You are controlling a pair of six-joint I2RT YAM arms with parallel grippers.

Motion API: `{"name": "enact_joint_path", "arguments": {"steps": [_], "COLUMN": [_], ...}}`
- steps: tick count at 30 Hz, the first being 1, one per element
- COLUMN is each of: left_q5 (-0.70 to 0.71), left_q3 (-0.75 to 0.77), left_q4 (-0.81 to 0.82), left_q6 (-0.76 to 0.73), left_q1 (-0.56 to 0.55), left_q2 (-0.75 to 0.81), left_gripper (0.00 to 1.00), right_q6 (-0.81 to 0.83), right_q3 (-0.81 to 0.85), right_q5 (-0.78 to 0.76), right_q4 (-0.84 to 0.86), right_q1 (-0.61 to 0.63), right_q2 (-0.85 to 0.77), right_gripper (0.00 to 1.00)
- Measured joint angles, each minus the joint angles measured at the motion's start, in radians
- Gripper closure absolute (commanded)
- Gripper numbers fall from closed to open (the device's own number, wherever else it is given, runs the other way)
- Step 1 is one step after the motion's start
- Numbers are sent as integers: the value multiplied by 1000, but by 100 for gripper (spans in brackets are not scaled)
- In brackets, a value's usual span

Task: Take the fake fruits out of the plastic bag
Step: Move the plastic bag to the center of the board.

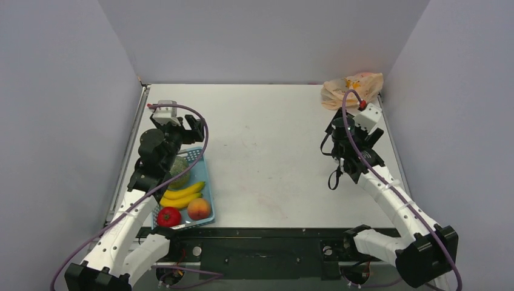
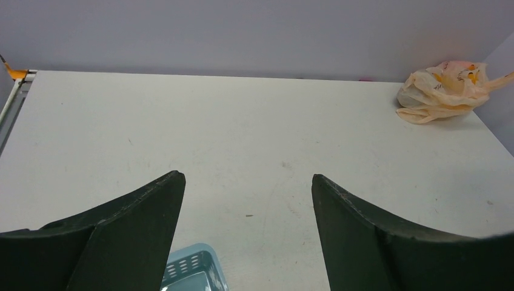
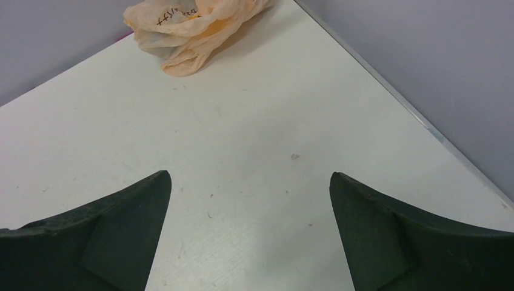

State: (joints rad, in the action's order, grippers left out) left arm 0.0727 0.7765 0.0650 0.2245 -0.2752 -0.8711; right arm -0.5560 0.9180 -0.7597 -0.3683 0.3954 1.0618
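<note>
The plastic bag [image 1: 351,90], pale peach-orange and crumpled, lies in the far right corner of the table. It also shows in the left wrist view as the bag [image 2: 445,91] and in the right wrist view as the bag [image 3: 194,27]. The fake fruits lie in the blue basket; the bag's yellow-orange patches are printed on the film. My right gripper [image 1: 347,124] hovers a short way in front of the bag, its jaws open over bare table [image 3: 249,176]. My left gripper [image 1: 186,126] stands far to the left above the basket, open and holding nothing [image 2: 247,177].
A blue mesh basket [image 1: 205,182] sits near the left front and holds a green melon [image 1: 179,171], yellow bananas [image 1: 182,194], a red tomato-like fruit [image 1: 168,216] and a peach [image 1: 199,209]. One corner of the basket [image 2: 194,267] shows below my left fingers. Grey walls enclose the table on three sides.
</note>
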Motion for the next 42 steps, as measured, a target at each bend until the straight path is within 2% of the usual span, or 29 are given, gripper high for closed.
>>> {"name": "enact_joint_path", "arguments": {"steps": [9, 15, 23, 31, 34, 39, 42], "left_q5": [-31, -52, -87, -127, -135, -146, -158], "left_q3": [0, 0, 0, 0, 0, 0, 0], "left_q4": [-1, 1, 15, 27, 34, 44, 44], "left_q6": [3, 4, 15, 32, 32, 30, 28], "left_q1": [-1, 0, 15, 28, 28, 28, 28], "left_q2": [-48, -52, -55, -64, -65, -78, -94], "left_gripper": [25, 25, 25, 25, 25, 25, 25], "right_q6": [-150, -241, -272, -272, -270, -259, -249], "right_q3": [145, 307, 495, 657, 738, 800, 826], "right_q5": [117, 179, 327, 473, 506, 550, 574], "right_q4": [95, 190, 329, 394, 393, 396, 397], "right_q1": [-197, -316, -453, -515, -521, -526, -526], "right_q2": [281, 528, 858, 1077, 1132, 1172, 1189], "right_gripper": [0, 0, 0, 1, 8, 28, 52]}}
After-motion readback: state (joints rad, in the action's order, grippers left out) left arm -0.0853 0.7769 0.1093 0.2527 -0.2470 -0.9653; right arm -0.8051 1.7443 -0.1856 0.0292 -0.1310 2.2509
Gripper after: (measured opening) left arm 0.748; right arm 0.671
